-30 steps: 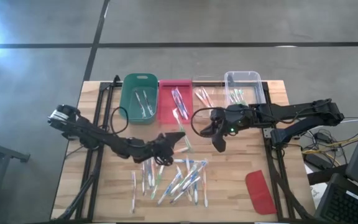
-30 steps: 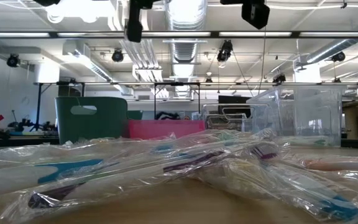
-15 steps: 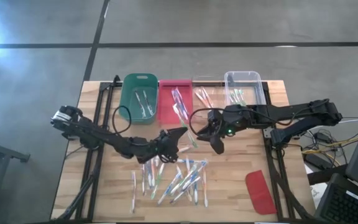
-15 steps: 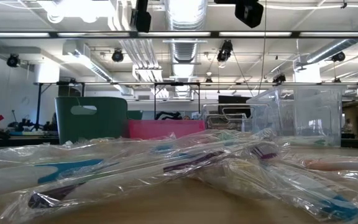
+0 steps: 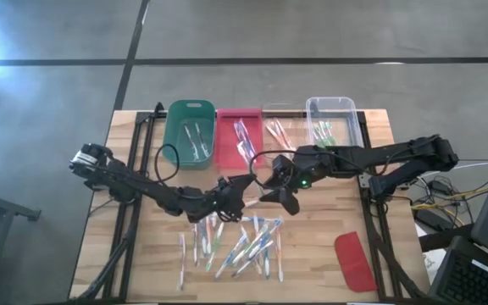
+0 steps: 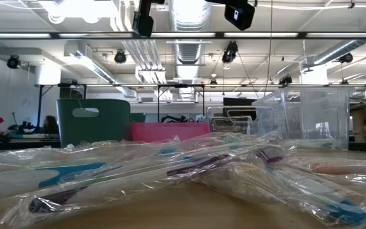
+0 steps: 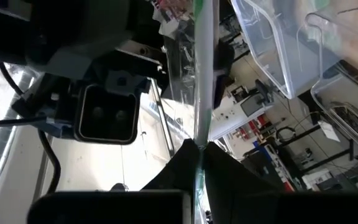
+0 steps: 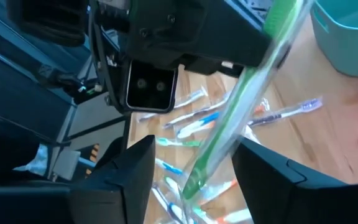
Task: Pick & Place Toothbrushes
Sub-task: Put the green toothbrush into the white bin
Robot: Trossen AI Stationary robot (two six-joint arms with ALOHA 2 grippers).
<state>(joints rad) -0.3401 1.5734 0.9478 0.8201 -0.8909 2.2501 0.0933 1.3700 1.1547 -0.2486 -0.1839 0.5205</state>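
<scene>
Risking a dropped or skewed handover above the table's middle, since the green toothbrush (image 8: 229,134), a slim wrapped stick with a green handle, sits clamped only in the left gripper (image 5: 242,187). Hovering with jaws apart around it, right gripper (image 5: 271,191) not yet gripping; loose toothbrushes (image 5: 240,241) scattered below

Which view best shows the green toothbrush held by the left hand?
The right wrist view: the green toothbrush fills the frame, running between the open right hand's fingers. The left wrist view shows it edge-on, clamped in the left hand. The high view shows only a sliver; the low view misses it.
</scene>
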